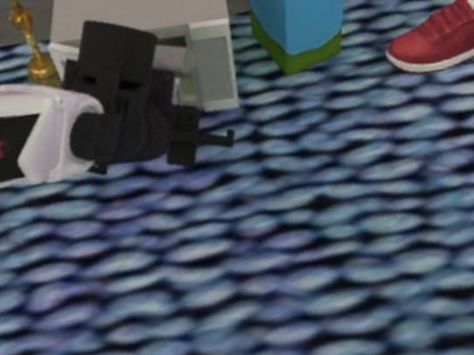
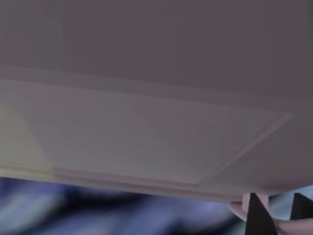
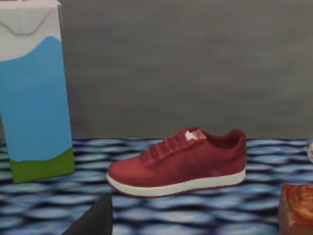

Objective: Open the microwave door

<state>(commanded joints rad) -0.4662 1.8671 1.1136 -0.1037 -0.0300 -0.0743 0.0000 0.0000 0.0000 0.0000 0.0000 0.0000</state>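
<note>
The light-grey microwave (image 1: 142,5) stands at the back left of the table. My left gripper (image 1: 129,69) is pressed against its front, and the black gripper body hides most of the door from above. The microwave door (image 2: 146,137) fills the left wrist view, its pale frame line running round the window. At that panel's edge, two dark fingertips (image 2: 257,218) sit close together around a pale curved door handle (image 2: 239,205). I cannot tell how far the door is swung. My right gripper (image 3: 95,220) is out of the top view.
A narrow grey control panel (image 1: 214,61) is right of my left gripper. A blue-and-green carton (image 1: 297,10) stands beside the microwave, with a red shoe (image 1: 446,29) at the far right. A gold trophy (image 1: 31,47) is left of the microwave. An orange-brown block (image 3: 296,205) lies near the shoe.
</note>
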